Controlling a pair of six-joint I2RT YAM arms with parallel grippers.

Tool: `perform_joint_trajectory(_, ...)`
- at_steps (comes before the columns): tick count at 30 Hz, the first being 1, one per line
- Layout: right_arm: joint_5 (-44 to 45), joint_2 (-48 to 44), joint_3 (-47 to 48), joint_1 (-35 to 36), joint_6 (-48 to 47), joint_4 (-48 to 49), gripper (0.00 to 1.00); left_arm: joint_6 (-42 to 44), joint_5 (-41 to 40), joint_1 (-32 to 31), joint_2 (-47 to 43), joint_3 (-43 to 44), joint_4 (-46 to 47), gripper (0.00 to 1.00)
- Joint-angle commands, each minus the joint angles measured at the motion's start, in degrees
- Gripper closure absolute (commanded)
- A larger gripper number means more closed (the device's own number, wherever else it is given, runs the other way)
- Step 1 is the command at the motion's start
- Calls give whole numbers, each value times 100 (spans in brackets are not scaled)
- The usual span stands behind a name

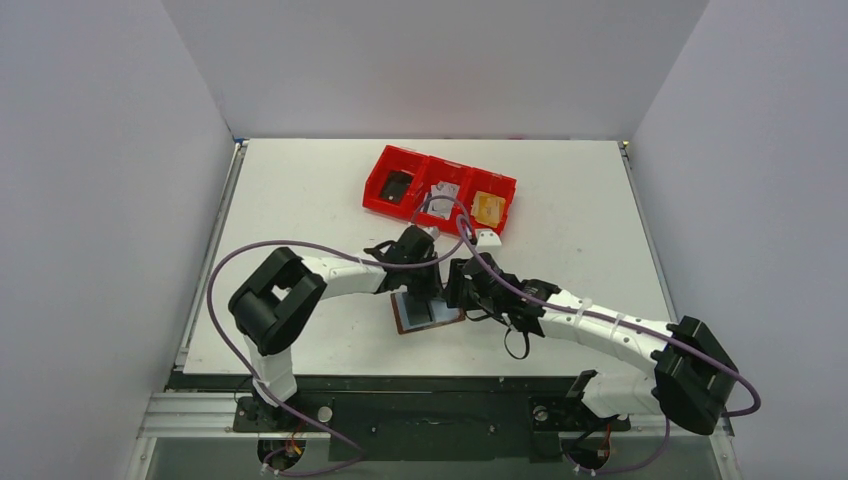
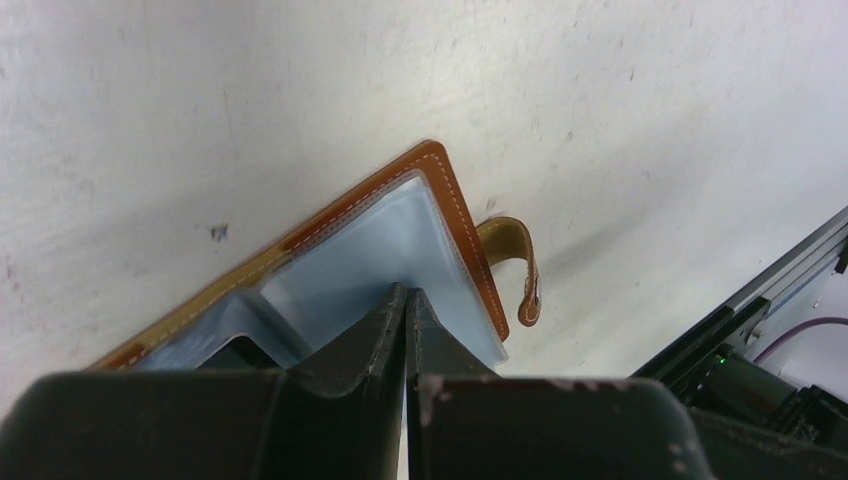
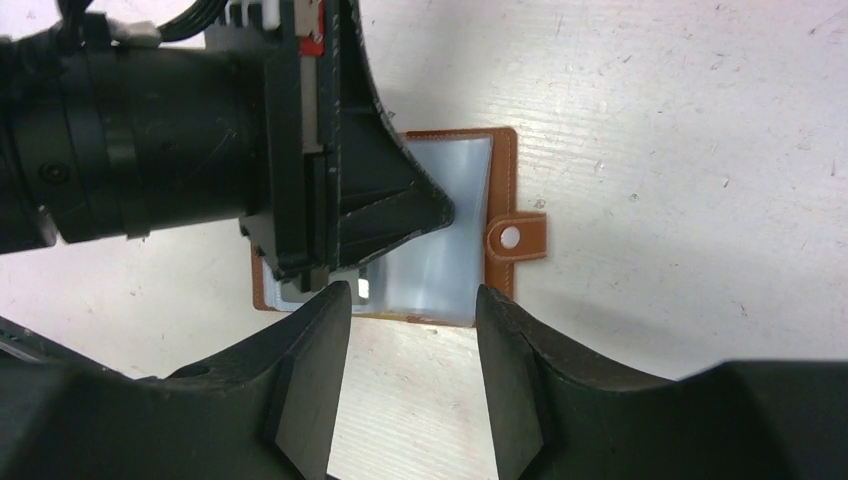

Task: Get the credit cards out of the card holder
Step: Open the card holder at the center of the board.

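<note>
Where left fingers (image 2: 375, 345) press, card holder (image 2: 447, 196) beneath

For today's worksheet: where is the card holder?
Top view, centre: the card holder lies open under the left gripper, in front of the red tray.

You have a tan-brown card holder (image 3: 440, 270) with white stitching and pale, milky blue pockets (image 2: 390, 235) on a scuffed white table (image 1: 300, 200), and at twelve o'clock from it a bright red tray (image 1: 378, 182), its three-o'clock bin holding an orange-gold piece (image 1: 487, 208).
</note>
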Motion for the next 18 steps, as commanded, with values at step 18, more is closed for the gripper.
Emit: perform_joint_trajectory(18,-574,189,466,-31,270,525,55,404,-249,193,-1334,103,-968,92)
